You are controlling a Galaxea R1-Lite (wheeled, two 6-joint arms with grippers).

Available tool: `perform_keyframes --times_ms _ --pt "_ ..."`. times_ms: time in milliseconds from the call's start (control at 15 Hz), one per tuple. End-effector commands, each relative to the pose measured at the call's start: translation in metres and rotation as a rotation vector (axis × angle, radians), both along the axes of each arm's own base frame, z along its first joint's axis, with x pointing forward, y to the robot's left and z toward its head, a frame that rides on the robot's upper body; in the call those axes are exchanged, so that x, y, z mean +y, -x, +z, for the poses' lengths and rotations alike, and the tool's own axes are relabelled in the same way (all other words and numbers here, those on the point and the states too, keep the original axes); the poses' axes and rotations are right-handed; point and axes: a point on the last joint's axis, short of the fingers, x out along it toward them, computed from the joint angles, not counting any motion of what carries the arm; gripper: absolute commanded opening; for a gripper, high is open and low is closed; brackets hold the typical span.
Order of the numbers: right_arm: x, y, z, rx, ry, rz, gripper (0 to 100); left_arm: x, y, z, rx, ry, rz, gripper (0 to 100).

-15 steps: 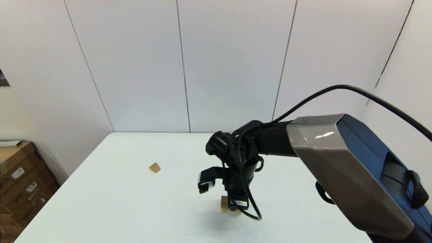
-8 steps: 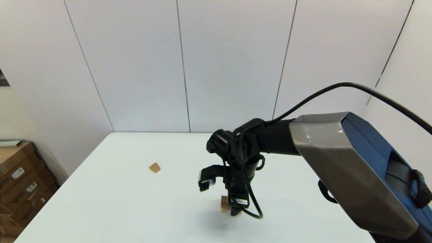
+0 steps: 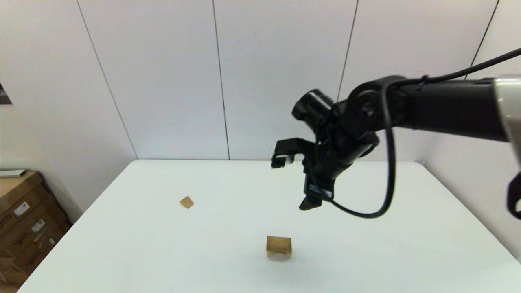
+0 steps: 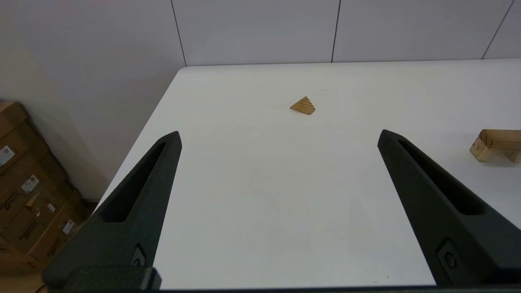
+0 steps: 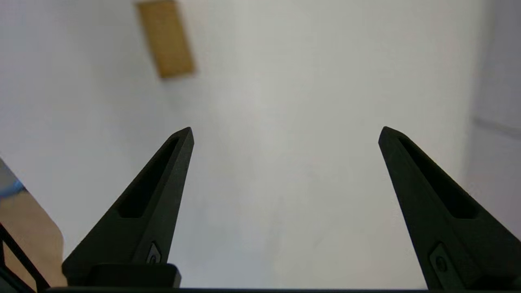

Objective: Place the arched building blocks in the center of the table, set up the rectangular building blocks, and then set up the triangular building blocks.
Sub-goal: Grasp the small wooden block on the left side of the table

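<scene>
Gone up and off in the last half second, talking about the right gripper (image 3: 310, 202): from crouched right over the arched building blocks (image 3: 279, 246) to hanging well above the table (image 3: 134, 244), roughly 1 o'clock of that block in the head view. Fingers spread wide with nothing between them, so looks like a clean release. Left standing on its two feet, cut-out facing down, a touch toward 6 o'clock of the table's middle and not budged by the lift. Reads to me as step one done. Same spot as before for the triangular building blocks (image 3: 187, 202), out at about 10 o'clock of the arch and well apart from it. Parked high off the table's left near side, the left gripper (image 4: 279, 132), also wide open and empty, pointed at the wedge. Can't spot the rectangular building blocks for sure anywhere; just a tan oblong in the right wrist view, possibly only the arch's top, can't tell. Probably next: find that bar and stand it by the arch.
</scene>
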Motion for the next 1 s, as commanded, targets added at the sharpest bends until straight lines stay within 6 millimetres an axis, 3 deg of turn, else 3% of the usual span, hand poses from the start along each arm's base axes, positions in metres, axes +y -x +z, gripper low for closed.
perform_keyframes --times_ms 67,267,467,667,1000 --pt "-0.105 0.080 0.092 -0.188 -0.122 -0.234 100 0.000 0.000 0.000 0.000 0.001 -0.001 100" --pt "-0.163 0.157 0.102 -0.259 -0.151 -0.380 100 0.000 0.000 0.000 0.000 0.001 -0.001 100" --pt "-0.203 0.223 0.085 -0.312 -0.144 -0.589 100 0.000 0.000 0.000 0.000 0.001 -0.001 100" --pt "-0.212 0.271 0.059 -0.328 -0.209 -0.763 100 0.000 0.000 0.000 0.001 0.001 -0.001 100" --pt "-0.212 0.336 -0.008 -0.475 -0.308 -0.746 100 0.000 0.000 0.000 0.001 -0.001 -0.001 100"
